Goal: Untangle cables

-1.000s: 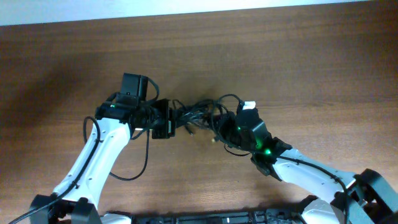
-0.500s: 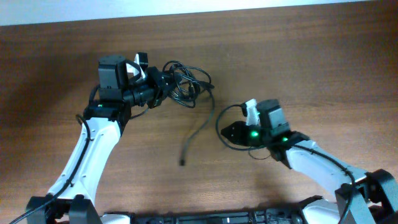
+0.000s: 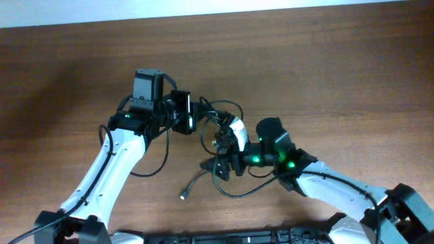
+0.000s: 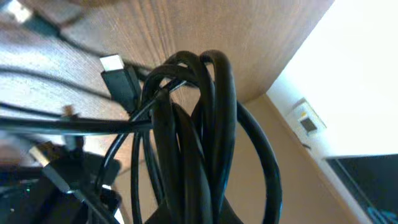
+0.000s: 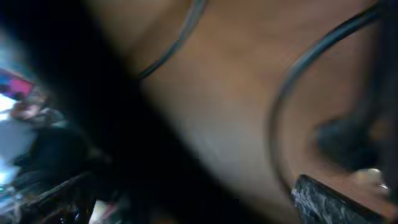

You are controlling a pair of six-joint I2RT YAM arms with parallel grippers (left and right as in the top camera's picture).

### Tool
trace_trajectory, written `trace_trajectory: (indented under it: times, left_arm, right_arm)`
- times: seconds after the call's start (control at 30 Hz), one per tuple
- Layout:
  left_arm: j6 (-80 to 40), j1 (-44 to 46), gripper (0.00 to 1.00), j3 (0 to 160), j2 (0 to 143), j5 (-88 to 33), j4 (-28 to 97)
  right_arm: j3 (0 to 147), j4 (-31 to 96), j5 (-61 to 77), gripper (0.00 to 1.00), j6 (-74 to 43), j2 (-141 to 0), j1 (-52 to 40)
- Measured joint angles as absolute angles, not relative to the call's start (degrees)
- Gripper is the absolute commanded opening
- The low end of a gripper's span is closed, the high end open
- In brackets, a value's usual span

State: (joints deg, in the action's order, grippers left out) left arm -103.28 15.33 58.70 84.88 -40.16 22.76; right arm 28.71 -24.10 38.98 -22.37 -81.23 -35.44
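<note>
Several black cables [image 3: 218, 123] form a tangled bundle at mid-table [image 3: 325, 74], between both arms. Left pincer [image 3: 192, 118] is clamped on the bundle's looped end, and one loose end trails toward the near edge. Right pincer [image 3: 225, 154] sits among the strands, but its view is blurred; it is wide apart.

brown wood-grain table [image 3: 325, 74] fills the overhead view; pale strip [image 3: 203, 5] along 12 o'clock; left wrist view: beige surface [image 4: 292, 162] beyond the table edge; white wall plate [image 4: 306, 118] at 3 o'clock; dark panel [image 4: 367, 186] at 4 o'clock
</note>
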Motion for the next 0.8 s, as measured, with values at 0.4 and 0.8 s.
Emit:
trace_trajectory:
  times: [0.4, 0.8]
  left_arm:
    - [-105.93, 18.9, 0.0, 58.41, 84.88, -37.06, 16.58]
    - [-92.55, 0.78, 0.0, 57.82, 85.01, -26.44, 8.21]
  right_arm:
    - [29.17, -30.89, 24.45, 0.04, -22.31, -84.82, -38.76]
    - [29.19, -22.5, 43.53, 0.04, -19.11, -85.1, -39.7]
